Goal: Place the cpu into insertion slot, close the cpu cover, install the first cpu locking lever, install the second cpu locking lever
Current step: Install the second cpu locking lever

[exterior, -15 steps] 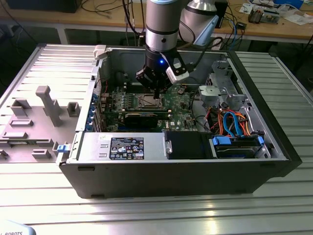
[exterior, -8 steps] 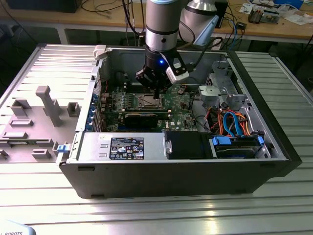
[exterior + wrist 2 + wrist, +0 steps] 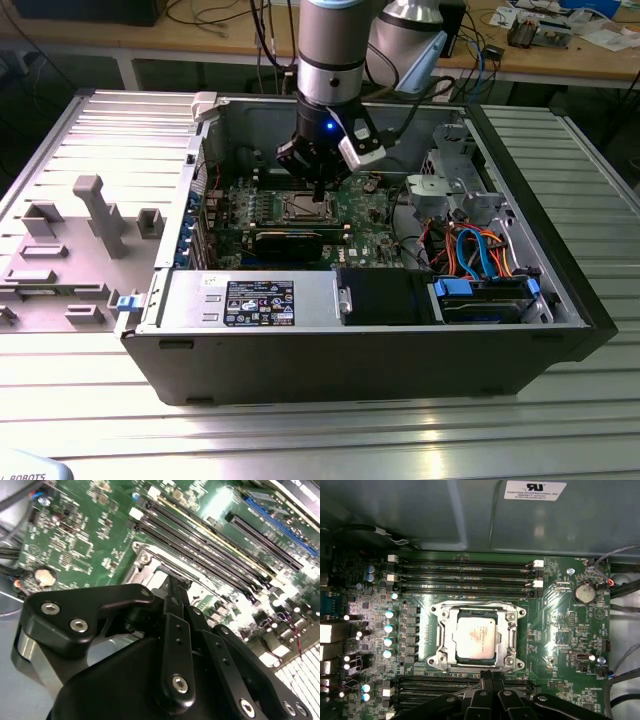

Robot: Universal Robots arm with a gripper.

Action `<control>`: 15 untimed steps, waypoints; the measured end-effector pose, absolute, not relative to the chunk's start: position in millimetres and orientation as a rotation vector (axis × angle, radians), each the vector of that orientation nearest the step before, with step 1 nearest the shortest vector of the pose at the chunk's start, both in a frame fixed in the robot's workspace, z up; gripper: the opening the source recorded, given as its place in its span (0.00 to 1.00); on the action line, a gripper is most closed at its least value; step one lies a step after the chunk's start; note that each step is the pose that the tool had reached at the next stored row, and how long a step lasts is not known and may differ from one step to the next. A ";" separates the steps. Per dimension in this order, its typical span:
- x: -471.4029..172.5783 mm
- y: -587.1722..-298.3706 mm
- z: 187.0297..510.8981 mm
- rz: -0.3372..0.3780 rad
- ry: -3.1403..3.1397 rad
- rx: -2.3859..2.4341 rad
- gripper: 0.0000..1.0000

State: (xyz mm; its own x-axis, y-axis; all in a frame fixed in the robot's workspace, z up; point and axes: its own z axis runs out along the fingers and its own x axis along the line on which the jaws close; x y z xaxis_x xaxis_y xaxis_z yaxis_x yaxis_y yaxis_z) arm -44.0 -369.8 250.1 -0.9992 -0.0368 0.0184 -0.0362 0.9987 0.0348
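Arm (image 3: 331, 50) reaching straight down into the case (image 3: 300, 350), wrist vertical, blue light glowing on its flange. Gripper (image 3: 318, 188) pointing down, hanging just over the socket (image 3: 476, 637) at the edge that faces the exterior camera. Black fingers (image 3: 491, 682) drawn close together, tips nearly meeting at the socket's rim, with black linkage bars (image 3: 175, 650) angling up behind them.

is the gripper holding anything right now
Nothing seems held: the gripper is closed at the socket's edge, and the chip lies in the socket.
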 end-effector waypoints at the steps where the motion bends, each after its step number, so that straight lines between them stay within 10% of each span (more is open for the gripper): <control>1: -44.0 -374.9 249.7 -0.071 -3.111 0.057 0.11; 15: -62.6 -392.7 240.6 -0.117 -3.099 0.068 0.11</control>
State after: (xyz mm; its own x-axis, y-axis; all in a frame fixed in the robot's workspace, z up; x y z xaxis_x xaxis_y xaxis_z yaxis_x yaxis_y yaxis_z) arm -62.6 -392.7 240.6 -0.9982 -0.0453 0.0381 -0.0423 0.9962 0.0765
